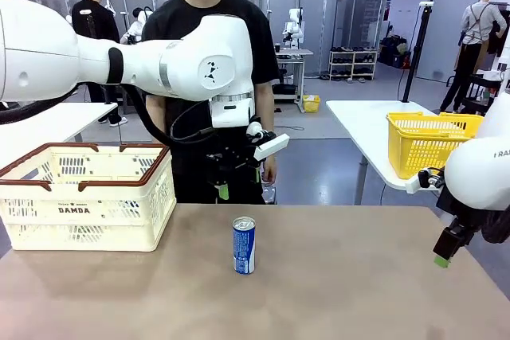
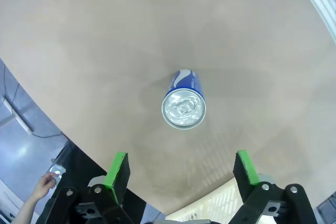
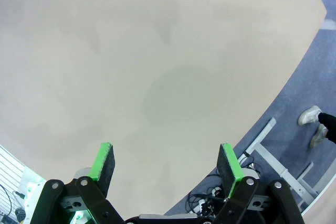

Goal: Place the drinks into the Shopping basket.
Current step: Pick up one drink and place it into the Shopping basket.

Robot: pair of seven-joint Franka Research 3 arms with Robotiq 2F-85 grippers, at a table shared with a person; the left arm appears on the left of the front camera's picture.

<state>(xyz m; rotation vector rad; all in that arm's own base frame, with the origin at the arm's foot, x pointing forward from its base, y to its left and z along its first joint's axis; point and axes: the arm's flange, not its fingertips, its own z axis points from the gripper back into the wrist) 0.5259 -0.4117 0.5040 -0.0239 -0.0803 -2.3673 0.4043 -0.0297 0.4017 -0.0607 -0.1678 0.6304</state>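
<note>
1 blue can [image 1: 244, 245] stands upright near the middle of the table [image 1: 335, 292], silver top up, its long axis vertical. In the left wrist view that same blue can [image 2: 184, 102] sits ahead of the left gripper [image 2: 182, 169], almost centred between the 2 green pads [image 2: 118, 174], which stand wide apart with nothing between them. From the front, the left gripper [image 1: 224, 189] hangs above the far edge of the table, so the can lies toward the near side from it and lower. My read: this arm is the nearer one and the reach calls for coming down and toward the near side.

The right gripper [image 1: 441, 259] hovers just inside the table's right edge, well apart from the can, and in its own view the right gripper [image 3: 167, 167] has its fingers spread over bare table, holding nothing.

The Shopping basket [image 1: 88, 197] sits at the far left; its floor is hidden behind the slotted wall, so what's inside I cannot tell. The person's hand [image 1: 268, 171] is partly masked by the arm, and something pale under it is too small to name.
</note>
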